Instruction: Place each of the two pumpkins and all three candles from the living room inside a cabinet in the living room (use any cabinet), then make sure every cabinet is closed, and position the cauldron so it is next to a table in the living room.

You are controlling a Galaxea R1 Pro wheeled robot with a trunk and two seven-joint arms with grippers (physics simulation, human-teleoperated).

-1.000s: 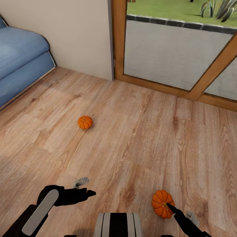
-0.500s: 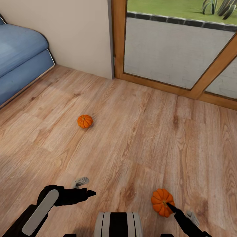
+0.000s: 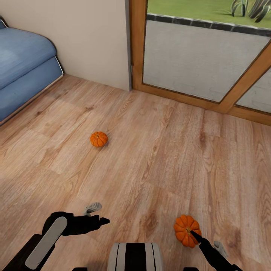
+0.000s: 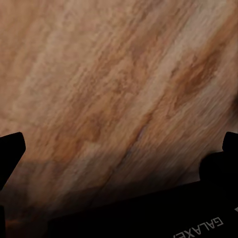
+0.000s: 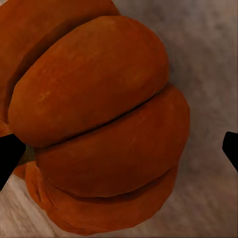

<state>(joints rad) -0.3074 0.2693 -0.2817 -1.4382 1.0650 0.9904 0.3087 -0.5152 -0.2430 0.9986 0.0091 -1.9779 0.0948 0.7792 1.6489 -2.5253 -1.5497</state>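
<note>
Right hand [image 3: 194,235] touches near pumpkin [image 3: 186,229] on floor [image 3: 158,158].

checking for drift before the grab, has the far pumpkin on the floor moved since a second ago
No. The far pumpkin keeps its place against the floor grain and the door frame; everything shifted slightly together, so the camera moved.

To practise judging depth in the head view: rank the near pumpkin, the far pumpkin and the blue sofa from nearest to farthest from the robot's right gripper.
1. Near pumpkin, right at the right gripper.
2. Far pumpkin, mid-floor, toward the left.
3. Blue sofa, far left by the wall.
</note>
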